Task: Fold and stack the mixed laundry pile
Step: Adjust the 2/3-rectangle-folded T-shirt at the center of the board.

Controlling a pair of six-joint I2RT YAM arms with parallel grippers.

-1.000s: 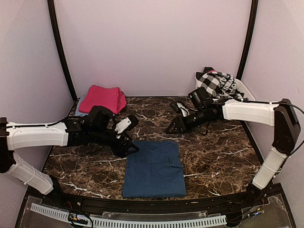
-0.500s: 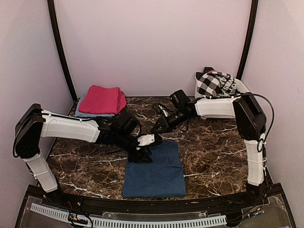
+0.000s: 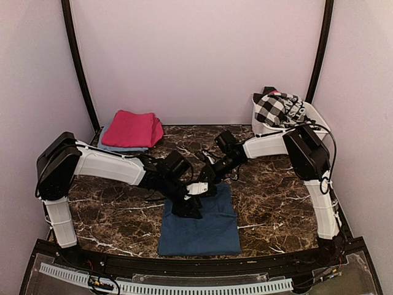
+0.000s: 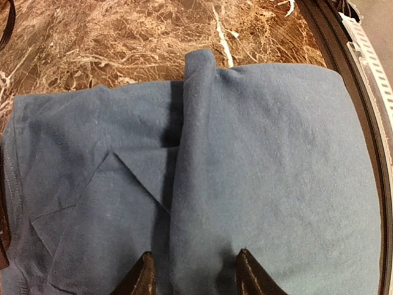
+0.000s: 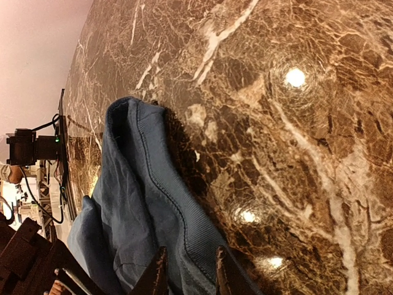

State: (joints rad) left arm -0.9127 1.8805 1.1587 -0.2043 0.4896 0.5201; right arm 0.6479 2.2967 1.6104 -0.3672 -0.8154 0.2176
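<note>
At the middle of the navy-blue cloth (image 3: 206, 233), the left gripper (image 4: 194, 278) is closing around a raised fold, and the right gripper (image 5: 187, 273) is closing around the hem at the far edge. The cloth's length runs from both toward the near edge of the table (image 3: 282, 203).

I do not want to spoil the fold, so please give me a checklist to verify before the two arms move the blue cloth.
1. Left tool pinches a raised ridge of the navy-blue cloth: not yet, still open around it.
2. Cloth's hem lies between the right tool fingers: ok.
3. Right tool fully closed on it: not yet, still closing.
4. Cloth smooth: not ok, a ridge runs across it.
5. Pink cloth apart from both arms: ok.
</note>
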